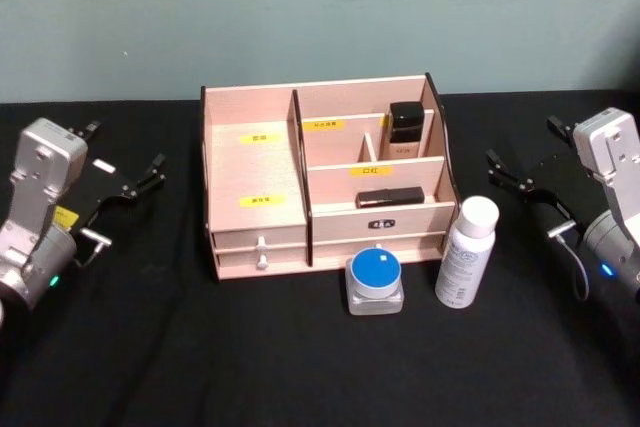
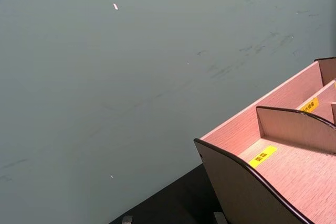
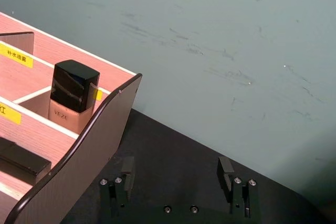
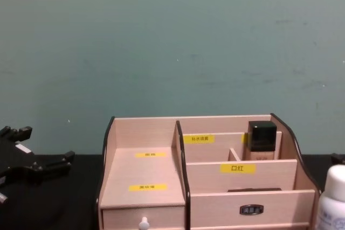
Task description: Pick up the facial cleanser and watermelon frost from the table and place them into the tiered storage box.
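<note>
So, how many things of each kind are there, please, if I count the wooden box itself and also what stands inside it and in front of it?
Storage box: 1
Bottles: 2 (white bottle, black-capped bottle)
Blue-lidded jar: 1
Flat black case: 1
Total: 5

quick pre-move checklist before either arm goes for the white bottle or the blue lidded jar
1. Right gripper open: ok, fingers apart, right of the light-wood tiered organiser.
2. Left gripper open: ok, left of the organiser.
3. Tall white capped bottle upright on the black table: ok.
4. Square clear jar with round blue lid ungripped, in front of the organiser: ok.
5. Organiser's wide left tier has room: ok.
6. Which item is the cleanser: cannot tell.
</note>
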Robot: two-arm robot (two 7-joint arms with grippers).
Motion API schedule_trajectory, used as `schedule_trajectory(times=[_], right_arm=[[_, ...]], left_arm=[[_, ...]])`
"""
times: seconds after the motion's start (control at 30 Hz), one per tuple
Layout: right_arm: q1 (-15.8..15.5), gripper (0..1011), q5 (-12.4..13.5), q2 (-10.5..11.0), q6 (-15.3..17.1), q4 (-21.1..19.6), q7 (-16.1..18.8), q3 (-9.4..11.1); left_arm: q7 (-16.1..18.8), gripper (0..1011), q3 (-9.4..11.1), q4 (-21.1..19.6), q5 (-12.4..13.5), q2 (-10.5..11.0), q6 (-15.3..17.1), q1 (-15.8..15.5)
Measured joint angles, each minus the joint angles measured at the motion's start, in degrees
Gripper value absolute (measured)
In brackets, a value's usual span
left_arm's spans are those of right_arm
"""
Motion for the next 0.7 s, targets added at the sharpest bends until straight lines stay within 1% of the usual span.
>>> schedule_trajectory(times=[0.7], right_arm=[[0.00,1003,0.00,0.00,0.00,0.00,0.00,0.00]], left_arm=[[0.00,1001,0.00,0.00,0.00,0.00,0.00,0.00]])
